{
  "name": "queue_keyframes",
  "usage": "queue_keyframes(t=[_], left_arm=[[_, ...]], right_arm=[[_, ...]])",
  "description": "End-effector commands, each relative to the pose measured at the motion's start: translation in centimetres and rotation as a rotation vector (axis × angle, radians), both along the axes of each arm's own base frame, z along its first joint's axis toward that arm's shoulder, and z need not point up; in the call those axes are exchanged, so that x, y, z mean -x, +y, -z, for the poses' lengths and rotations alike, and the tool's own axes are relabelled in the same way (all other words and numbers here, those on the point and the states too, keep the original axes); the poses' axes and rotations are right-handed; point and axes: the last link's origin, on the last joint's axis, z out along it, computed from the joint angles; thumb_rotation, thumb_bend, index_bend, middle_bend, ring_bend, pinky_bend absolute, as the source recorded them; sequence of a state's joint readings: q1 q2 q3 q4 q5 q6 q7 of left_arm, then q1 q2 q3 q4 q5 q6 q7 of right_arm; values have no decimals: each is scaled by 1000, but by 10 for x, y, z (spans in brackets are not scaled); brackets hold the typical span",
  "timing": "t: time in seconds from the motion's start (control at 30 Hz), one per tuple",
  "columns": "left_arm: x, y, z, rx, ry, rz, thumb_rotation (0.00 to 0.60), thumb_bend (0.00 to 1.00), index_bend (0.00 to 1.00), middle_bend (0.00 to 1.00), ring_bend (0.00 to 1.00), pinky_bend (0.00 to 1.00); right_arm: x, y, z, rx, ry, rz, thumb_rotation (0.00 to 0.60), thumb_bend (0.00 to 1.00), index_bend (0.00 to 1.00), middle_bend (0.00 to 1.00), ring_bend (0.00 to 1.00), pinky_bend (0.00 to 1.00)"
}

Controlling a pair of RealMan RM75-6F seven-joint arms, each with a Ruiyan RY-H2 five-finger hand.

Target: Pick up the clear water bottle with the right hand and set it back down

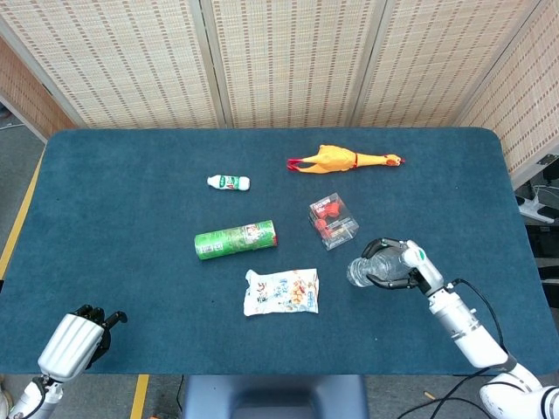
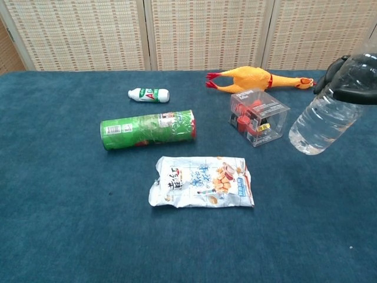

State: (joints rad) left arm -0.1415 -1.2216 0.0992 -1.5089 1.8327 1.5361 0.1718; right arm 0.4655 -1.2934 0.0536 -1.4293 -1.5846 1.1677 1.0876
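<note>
Your right robot hand (image 1: 403,264) grips the water bottle (image 2: 323,121) near its upper part, fingers wrapped around it. The bottle is tilted, base pointing toward the snack bag and just beside the clear box of red pieces (image 1: 333,220); whether the base touches the tabletop (image 1: 122,218) is hard to tell. Your left robot hand (image 1: 80,339) sits at the near left corner, fingers curled in, holding nothing. Snack bag (image 1: 281,291) lies near the bottle
</note>
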Motion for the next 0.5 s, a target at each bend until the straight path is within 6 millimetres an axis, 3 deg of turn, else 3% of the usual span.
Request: queue_keyframes(t=[0.03,0.17,0.27,0.37,0.5], left_arm=[[0,0,0,-1,0,-1,600,444,437,632,548,547],[0,0,-1,-2,-2,1,600,445,437,633,548,547],[0,0,-1,-3,-3,2,600,445,437,632,548,548],[0,0,-1,-4,-4,2,600,444,437,632,548,547],[0,0,-1,-5,-7,1,600,444,436,632,548,547]], right_arm=[[33,-16,-2,493,1046,-86,600,447,821,748,552,478],[32,-15,2,656,1183,-115,600,447,821,748,552,478],[28,-11,8,708,1189,-156,600,447,821,748,552,478],[23,-3,18,605,1025,-187,600,446,821,748,552,479],[3,14,21,215,538,-173,600,446,823,759,566,494]])
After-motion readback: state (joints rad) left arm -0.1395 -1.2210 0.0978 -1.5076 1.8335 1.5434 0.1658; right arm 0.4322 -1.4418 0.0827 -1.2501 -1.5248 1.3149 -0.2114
